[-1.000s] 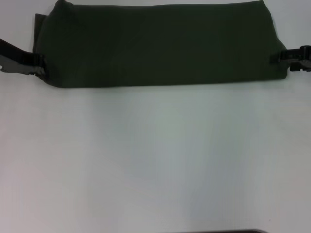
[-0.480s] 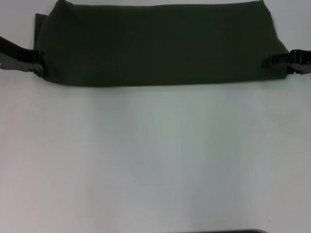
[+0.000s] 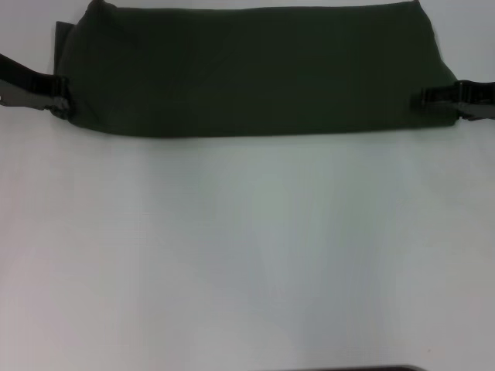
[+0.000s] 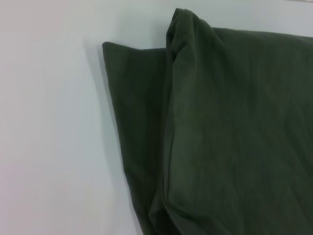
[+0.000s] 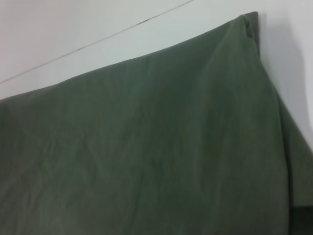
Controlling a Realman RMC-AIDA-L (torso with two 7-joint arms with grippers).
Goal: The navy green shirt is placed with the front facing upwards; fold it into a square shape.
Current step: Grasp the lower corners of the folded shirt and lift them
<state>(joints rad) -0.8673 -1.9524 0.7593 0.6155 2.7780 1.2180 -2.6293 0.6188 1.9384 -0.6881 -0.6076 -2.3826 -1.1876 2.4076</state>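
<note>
Head view: your dark olive-green cotton shirt (image 3: pixel 255 69) lies folded into a band, far across the white table (image 3: pixel 247 255).
Your left gripper (image 3: pixel 60 99) and right gripper (image 3: pixel 427 98) touch its 2 ends; the right one does not grip, and I cannot tell whether the left one does.

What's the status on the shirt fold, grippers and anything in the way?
Left gripper at shirt's left end, right gripper at its right end. Navy green shirt lies as a wide folded band, not yet square. Nothing in the way.

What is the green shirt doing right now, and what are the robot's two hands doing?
navy green shirt: folded into a long wide band, lying flat on the table, lettering hidden.
left gripper: at the shirt's left end, near its front corner, touching the cloth.
right gripper: at the shirt's right end, near its front corner, touching the cloth.
table: white, shirt lies at its far side.
</note>
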